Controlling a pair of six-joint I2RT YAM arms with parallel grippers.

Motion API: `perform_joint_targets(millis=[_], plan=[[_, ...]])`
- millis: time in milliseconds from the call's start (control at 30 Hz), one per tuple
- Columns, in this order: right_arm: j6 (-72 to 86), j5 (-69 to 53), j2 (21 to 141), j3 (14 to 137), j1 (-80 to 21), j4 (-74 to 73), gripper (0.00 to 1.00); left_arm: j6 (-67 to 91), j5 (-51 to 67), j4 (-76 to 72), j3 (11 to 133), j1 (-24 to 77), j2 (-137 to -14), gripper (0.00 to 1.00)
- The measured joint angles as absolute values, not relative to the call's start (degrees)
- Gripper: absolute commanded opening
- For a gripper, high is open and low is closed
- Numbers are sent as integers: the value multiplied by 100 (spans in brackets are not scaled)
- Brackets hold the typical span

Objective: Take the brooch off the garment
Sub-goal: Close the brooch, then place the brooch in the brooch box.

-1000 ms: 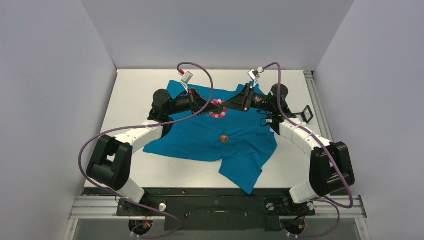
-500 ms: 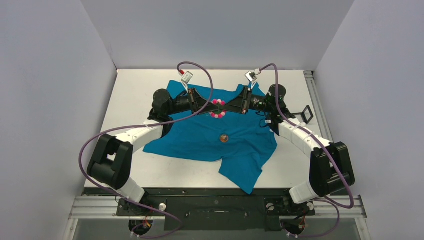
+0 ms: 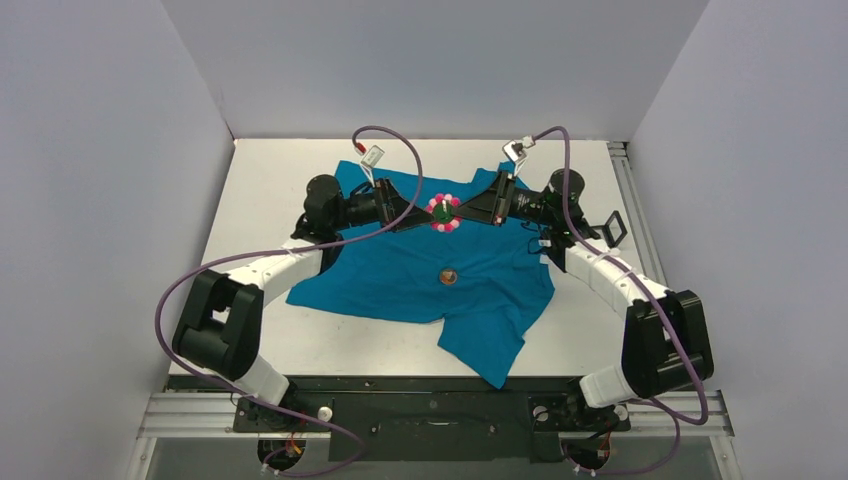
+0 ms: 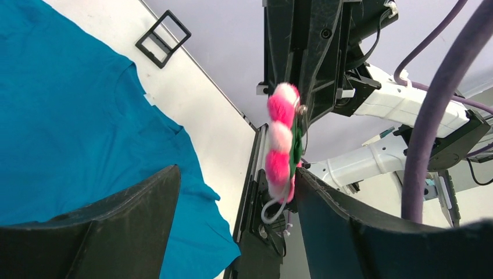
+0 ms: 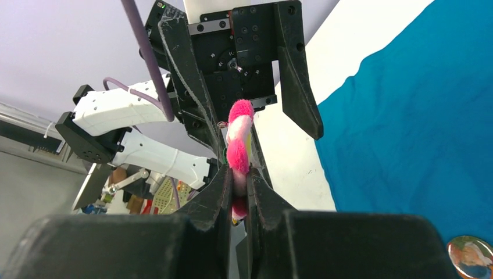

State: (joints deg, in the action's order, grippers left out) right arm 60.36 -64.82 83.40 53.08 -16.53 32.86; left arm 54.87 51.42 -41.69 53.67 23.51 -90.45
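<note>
The brooch (image 3: pixel 443 213), a small flower of fluffy pink and pale petals, hangs in the air above the teal garment (image 3: pixel 430 275), apart from the fabric. My right gripper (image 3: pixel 460 213) is shut on its edge; in the right wrist view the petals (image 5: pixel 238 139) stick up from between the closed gripper (image 5: pixel 239 171). My left gripper (image 3: pixel 420 215) faces it from the left and is open. In the left wrist view the brooch (image 4: pixel 282 145) sits close to the right finger (image 4: pixel 325 209), with a wide gap to the other. The garment (image 4: pixel 70 116) lies flat below.
A round brown badge (image 3: pixel 449 276) sits on the middle of the shirt, also at the right wrist view's lower corner (image 5: pixel 470 256). A small black frame stand (image 3: pixel 612 229) stands on the white table at the right, beside the right arm. Purple cables loop over both arms.
My right gripper has shut on the brooch, and my left gripper has opened and let go of it. The brooch has shifted slightly to the right.
</note>
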Motion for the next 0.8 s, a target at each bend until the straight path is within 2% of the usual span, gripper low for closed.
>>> perform_joint_targets(millis=[133,300,367,500,667,800], plan=[[6051,-6473,8250,5308,-1566,3310,0,5498,5229,-4145,5349,2257,-9011,66],[5568,-6449,8128,5328,-1417,2801,0,5481,5297,-4117,5299,2169,-8986,69],[4711,-6309,8049,5546,-1179,1579,0,5286,5280,-3859,5299,2115,-8910,75],[2512,-5450,8051,6600,-541,-1304,0,4484,5118,-2886,5367,2036,-8652,98],[272,-3933,8051,7577,226,-3474,0,3415,4790,-1544,5850,2018,-8593,96],[-1116,-2453,8066,7913,504,-4563,0,2744,4222,-333,6368,2008,-8606,96]])
